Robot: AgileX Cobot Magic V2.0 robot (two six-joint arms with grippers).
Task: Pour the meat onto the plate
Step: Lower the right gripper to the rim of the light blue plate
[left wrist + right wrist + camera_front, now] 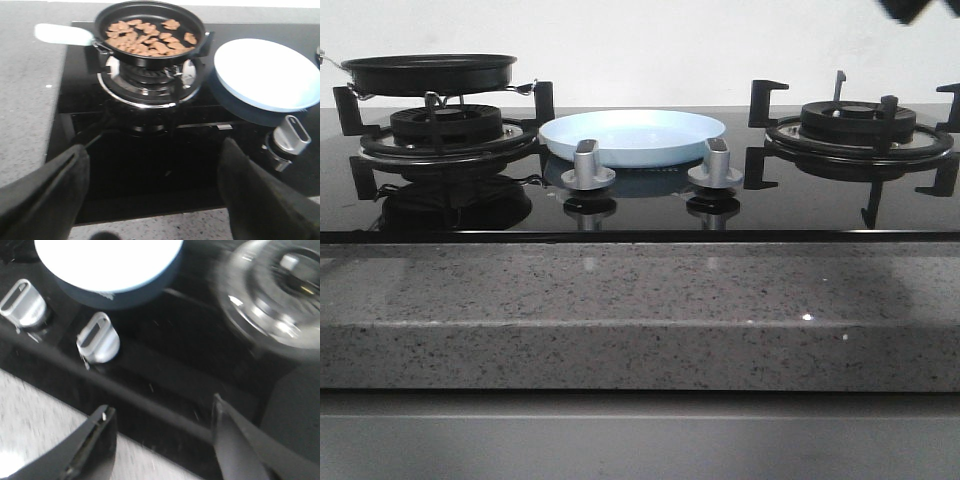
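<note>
You have the meat (147,39) lying in the black frying pan (150,32) on the left burner (445,128), its pale handle (62,35) pointing out to the left, and the plate (632,136) sits bare on the glass hob between the two burners, just behind the two silver knobs (588,166). Your left tool (152,195) hangs released over the near edge of the hob by the speckled worktop (640,300), holding nothing. Your right tool (162,440) is also spread and unloaded, near the knobs and the right burner (858,128).
</note>
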